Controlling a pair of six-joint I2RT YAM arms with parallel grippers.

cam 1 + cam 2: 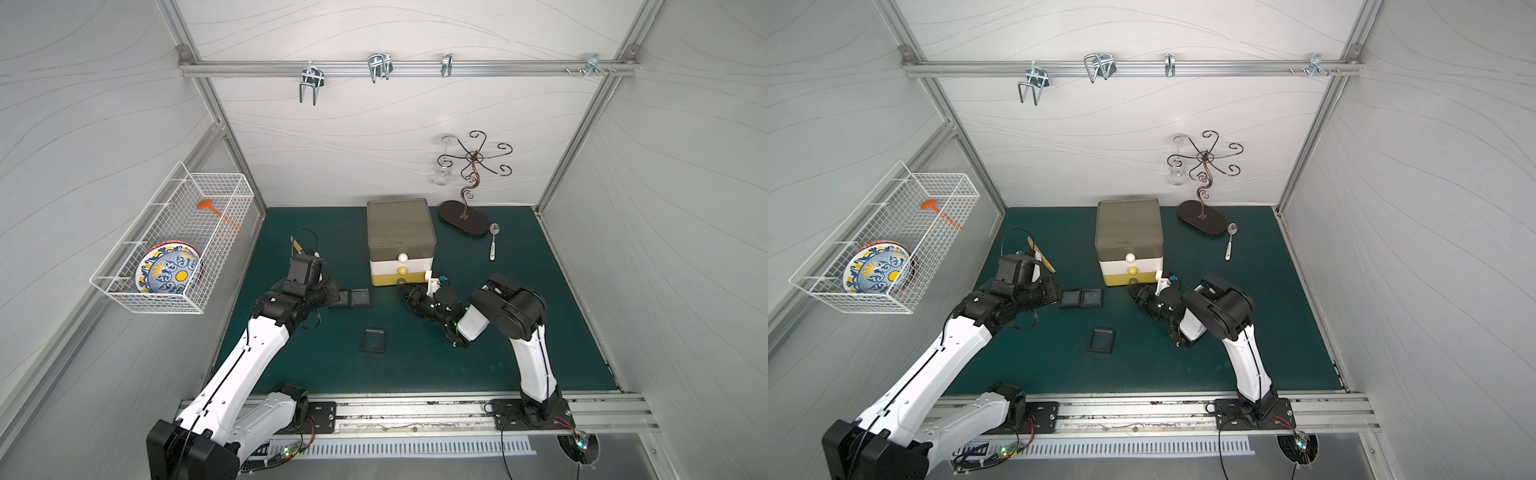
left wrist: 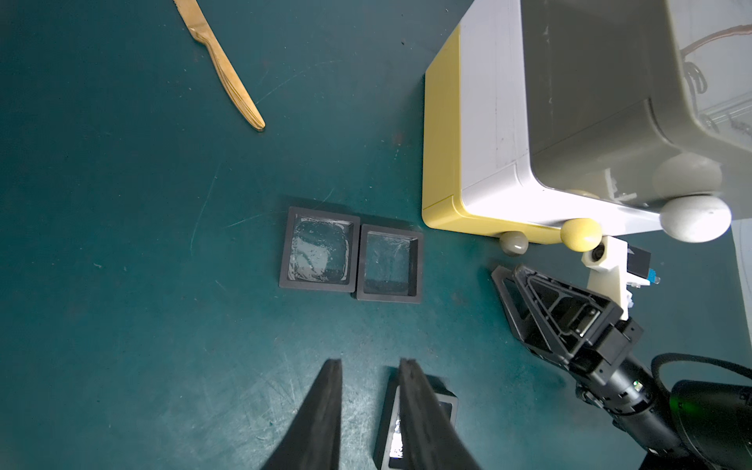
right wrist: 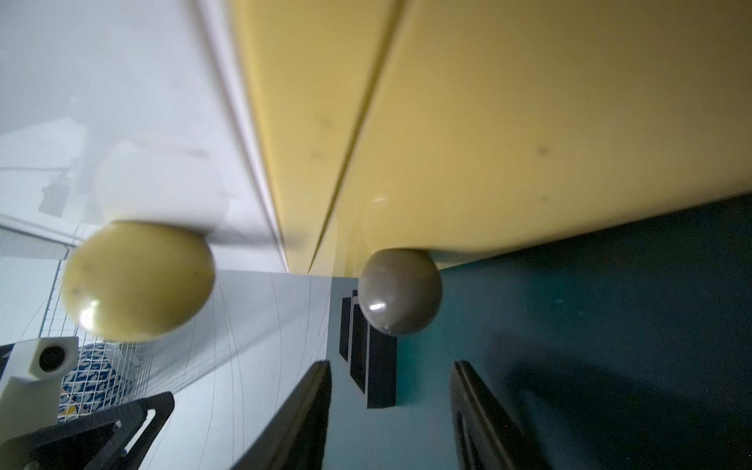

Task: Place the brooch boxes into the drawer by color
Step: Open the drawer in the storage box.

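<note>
Room was widest on the near right of the green mat (image 1: 540,353). At far centre stood the drawer (image 1: 401,232), all tiers shut. Two black brooch boxes (image 1: 360,298) lay edge to edge just left of its front, and a third box (image 1: 372,340) lay nearer, apart. Beside the pair the left gripper (image 2: 370,366) hovered, jaws narrowly apart and empty. The right wrist view showed the right gripper (image 3: 390,370) spread wide, just short of the bottom tier's grey knob (image 3: 400,291). The left wrist view showed a gold knife (image 2: 226,69) far left.

Right tool (image 3: 390,362), jaws apart, near yellow drawer (image 3: 508,122)'s grey knob (image 3: 400,291); not touching.
</note>
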